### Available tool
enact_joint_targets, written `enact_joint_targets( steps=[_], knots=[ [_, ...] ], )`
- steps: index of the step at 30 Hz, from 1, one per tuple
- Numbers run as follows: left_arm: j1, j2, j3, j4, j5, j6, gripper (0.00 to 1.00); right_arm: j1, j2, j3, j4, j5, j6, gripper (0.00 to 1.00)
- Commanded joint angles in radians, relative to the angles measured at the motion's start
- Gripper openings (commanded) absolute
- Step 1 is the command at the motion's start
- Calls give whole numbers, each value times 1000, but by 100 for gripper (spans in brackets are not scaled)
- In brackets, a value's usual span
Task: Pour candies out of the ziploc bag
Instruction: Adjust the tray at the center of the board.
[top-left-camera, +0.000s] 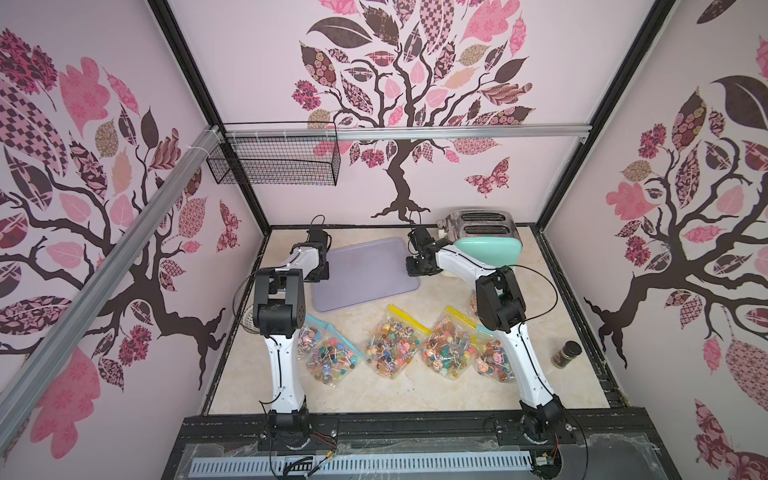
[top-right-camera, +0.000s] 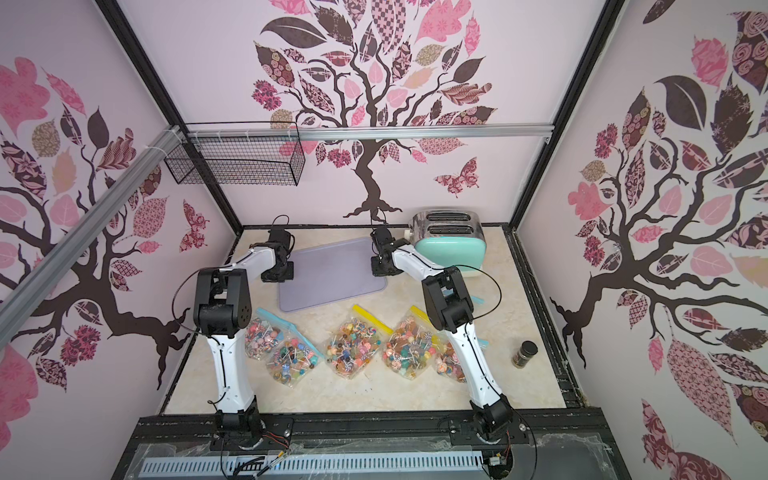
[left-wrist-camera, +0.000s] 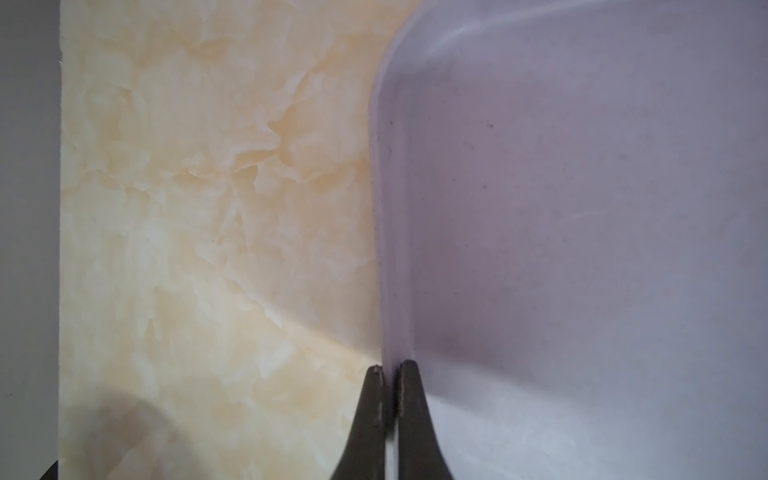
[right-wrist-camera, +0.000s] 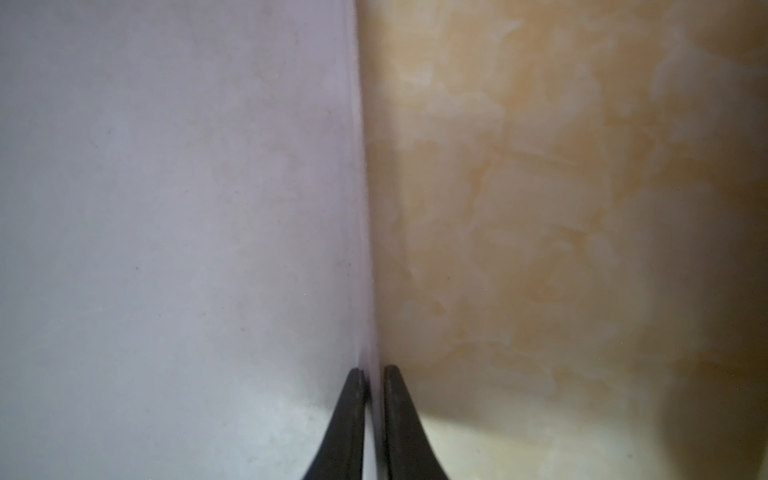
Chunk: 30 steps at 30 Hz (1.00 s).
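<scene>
Marbled cream tabletop (top-left-camera: 415, 386) is enclosed by walls papered with pink and brown trees. A flat lavender tray (top-left-camera: 365, 274) lies toward the back of it, with a mint toaster (top-left-camera: 490, 245) just beside the right arm.

The left gripper (left-wrist-camera: 390, 368) is clenched on the raised rim of the tray's left edge. The right gripper (right-wrist-camera: 374, 372) is closing on the opposite rim, and a thin strip of rim is seen between its jaws.

The candies (top-left-camera: 386, 353) are all held inside several ziploc bags (top-left-camera: 399, 332), which lie in a row on the table nearer the robot's base, well apart from both grippers. None has been poured yet. Whether the zips are closed cannot be told.

The step in hand is judged to be a two-handed repositioning of the tray, probably toward the bags, so that something is ready to receive the pour. It is done best if both arms are moved together at one height and pace, so that the thin rim is neither bent nor pulled out of a pinch. The tray should be kept level, and the toaster should be cleared by the right arm. The tray should be set down short of the bags, not on them.
</scene>
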Motion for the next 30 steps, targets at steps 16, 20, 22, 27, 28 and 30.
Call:
enact_joint_targets(
  steps=[16, 20, 22, 27, 28, 30],
  knots=[
    [-177, 38, 27, -58, 166, -42, 0, 5, -258, -523, -10, 197, 169, 0],
    [-177, 57, 71, -64, 171, -47, 0, 5, -232, -492, -13, 213, 183, 0],
    [-177, 70, 103, -75, 171, -40, 0, 5, -216, -469, -24, 230, 189, 0],
    [-178, 105, 161, -104, 179, -32, 0, 4, -201, -446, -35, 265, 200, 0],
    [-178, 110, 167, -107, 180, -32, 0, 3, -200, -444, -35, 269, 200, 0],
    [-178, 121, 181, -119, 179, -36, 0, 2, -197, -442, -33, 274, 199, 0]
  ],
)
